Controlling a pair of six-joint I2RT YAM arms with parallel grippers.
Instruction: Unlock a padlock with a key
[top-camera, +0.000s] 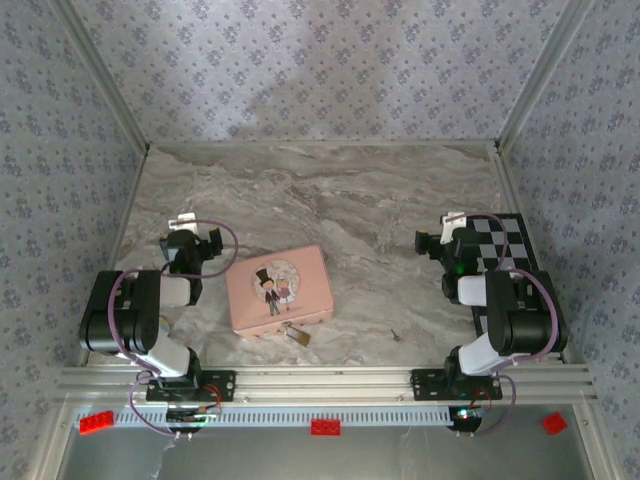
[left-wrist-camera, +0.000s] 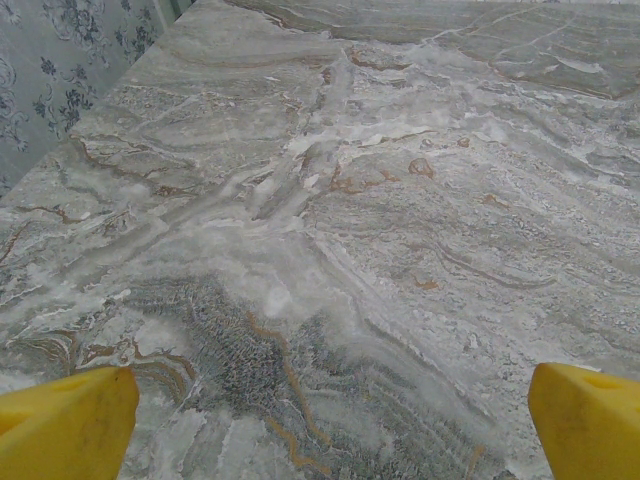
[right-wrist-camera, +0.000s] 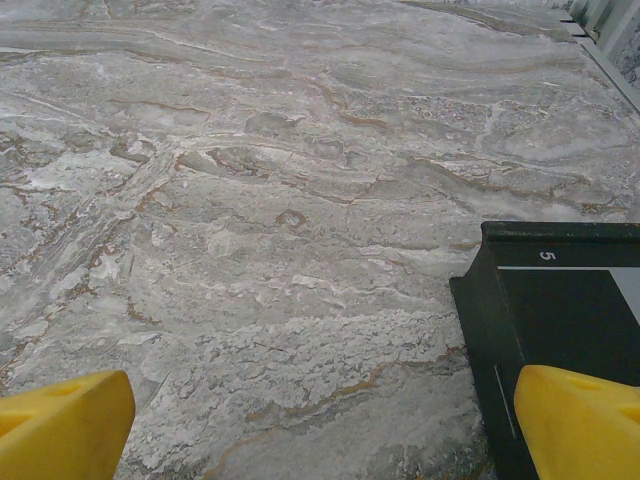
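Note:
The tiny brass padlock (top-camera: 296, 333) lies at the front edge of the pink tin (top-camera: 277, 288), near the middle of the table. Right of it, a dark sliver on the marble is the key (top-camera: 397, 334). My left gripper (top-camera: 190, 238) hovers left of the tin, well behind the padlock. In the left wrist view this gripper (left-wrist-camera: 330, 430) is open, its yellow fingertips (left-wrist-camera: 65, 425) wide apart over bare marble. My right gripper (top-camera: 443, 234) is behind and right of the key. It (right-wrist-camera: 320, 430) is open too, with nothing between its yellow fingertips (right-wrist-camera: 60, 425).
A black checkerboard plate (top-camera: 505, 250) lies at the table's right edge beside my right arm; its corner (right-wrist-camera: 560, 320) sits under my right finger. Wallpapered walls close three sides. An aluminium rail (top-camera: 320, 380) runs along the near edge.

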